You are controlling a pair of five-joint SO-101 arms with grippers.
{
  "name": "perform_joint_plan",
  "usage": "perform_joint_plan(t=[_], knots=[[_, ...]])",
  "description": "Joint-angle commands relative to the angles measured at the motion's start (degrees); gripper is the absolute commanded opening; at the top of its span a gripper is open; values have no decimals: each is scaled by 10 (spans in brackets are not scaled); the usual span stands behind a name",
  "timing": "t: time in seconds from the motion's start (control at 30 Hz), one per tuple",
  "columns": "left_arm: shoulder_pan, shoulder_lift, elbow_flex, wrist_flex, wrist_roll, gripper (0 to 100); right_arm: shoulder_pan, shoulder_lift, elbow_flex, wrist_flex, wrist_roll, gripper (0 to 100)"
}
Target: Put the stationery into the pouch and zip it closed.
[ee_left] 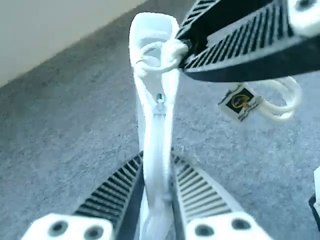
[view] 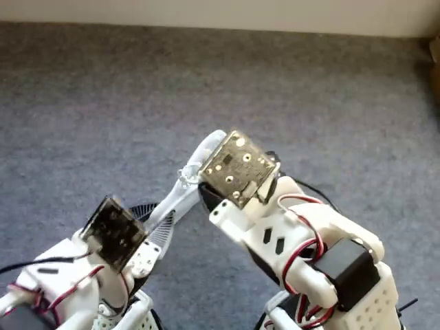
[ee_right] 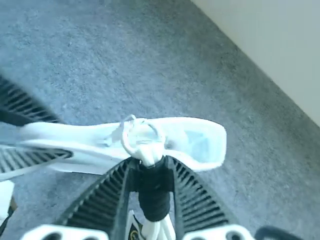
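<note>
A slim white pouch [view: 180,196] is held off the carpet between both arms. My left gripper [view: 155,223] is shut on one end of it; in the left wrist view its fingers [ee_left: 127,187] pinch the pouch [ee_left: 156,140] along the zipper line. My right gripper [view: 197,180] is shut on the white pull cord [ee_right: 142,137] at the pouch's other end [ee_right: 195,142]. The left wrist view shows the right gripper's fingers [ee_left: 240,45] clamped on that cord [ee_left: 162,52]. A small zipper slider [ee_left: 159,98] sits a short way below the cord. The pouch's contents are hidden.
Grey carpet [view: 103,103] covers the floor, with a pale wall [view: 275,14] along its far edge. A small tag with a yellow and black mark [ee_left: 241,102] hangs on a white loop [ee_left: 282,102] under the right gripper. Cables [view: 302,254] run along the right arm.
</note>
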Motion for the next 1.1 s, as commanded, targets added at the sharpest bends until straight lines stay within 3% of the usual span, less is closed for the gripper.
perform_joint_plan(t=[0.0,0.3,0.53,1.07], knots=[[11,-88,29,-31,-5,5,64,0,-15,-16,-3,6],[10,-91,38,-26,-37,5,223,6,-18,-115,-3,6],[10,-94,37,-26,-37,5,306,8,58,-221,-3,6],[-15,-95,36,-32,-38,5,315,3,74,-204,-3,6]])
